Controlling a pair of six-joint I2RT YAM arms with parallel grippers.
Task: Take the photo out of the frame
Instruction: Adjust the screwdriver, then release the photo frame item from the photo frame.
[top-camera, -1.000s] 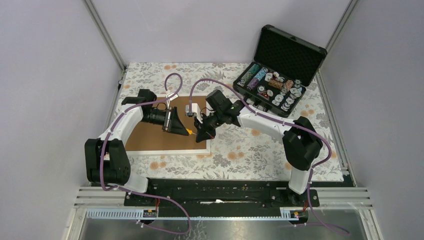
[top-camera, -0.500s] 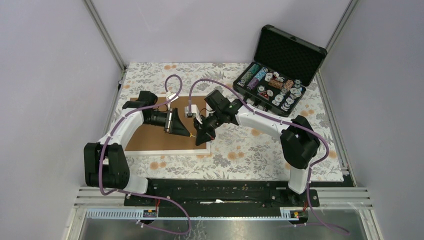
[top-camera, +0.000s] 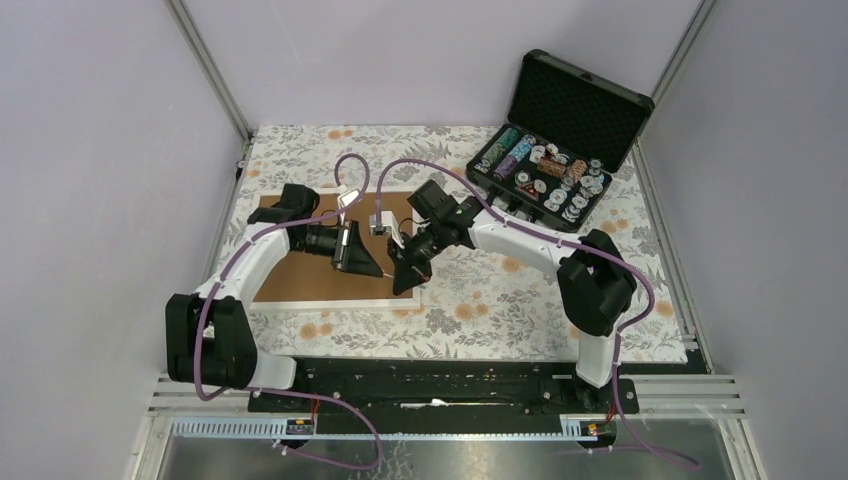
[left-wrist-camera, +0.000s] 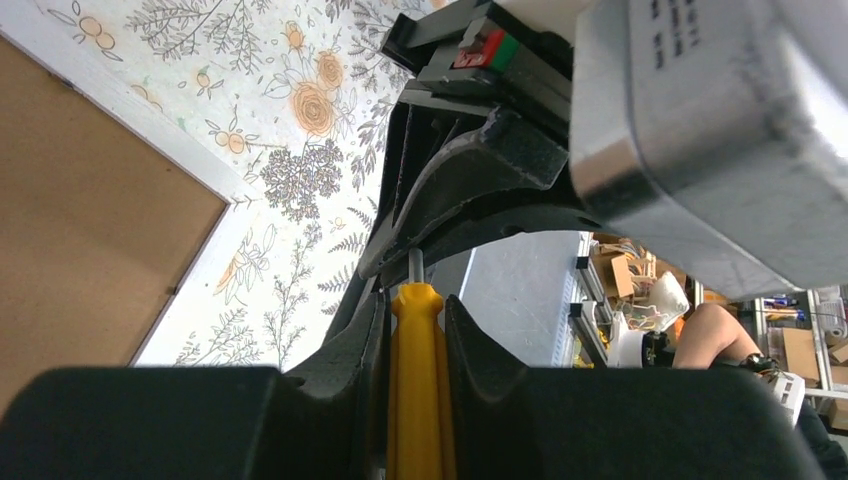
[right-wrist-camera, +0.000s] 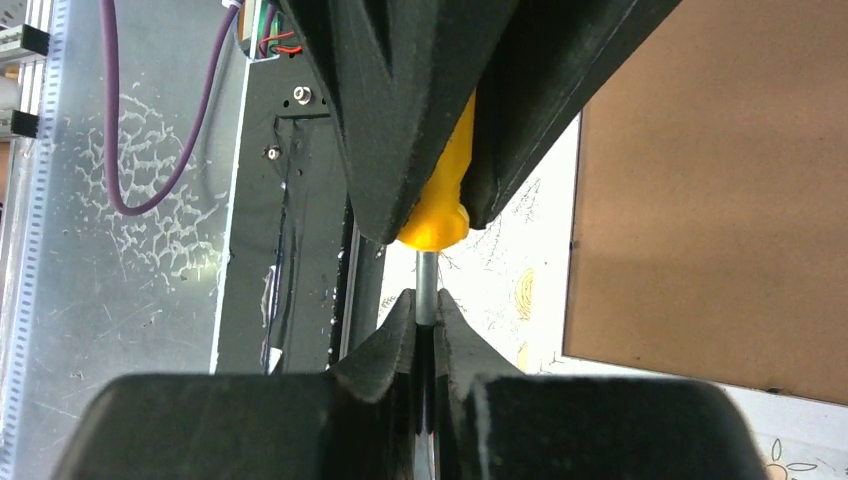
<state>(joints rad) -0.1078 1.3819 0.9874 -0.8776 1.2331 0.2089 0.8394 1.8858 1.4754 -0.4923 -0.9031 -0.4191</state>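
At the near edge the two arm bases stand side by side, and both arms reach in over the floral cloth (top-camera: 480, 310) to meet nose to nose. The left gripper (left-wrist-camera: 417, 310) is clamped on the yellow handle of a screwdriver (left-wrist-camera: 418, 390), its fingers pressed against both sides of it. The right gripper (right-wrist-camera: 424, 312) pinches the same tool's bare metal shaft just past the handle, jaws closed tight on it. The tool hangs between them above the near right corner of the frame (top-camera: 305, 275). The frame lies flat on the cloth, left of centre, brown back upward with its narrow white border showing along the near edge. The photo cannot be seen from this side. Farthest off, at the right rear, a black case (top-camera: 580, 105) sits open with rows of chips (top-camera: 545, 175) inside.
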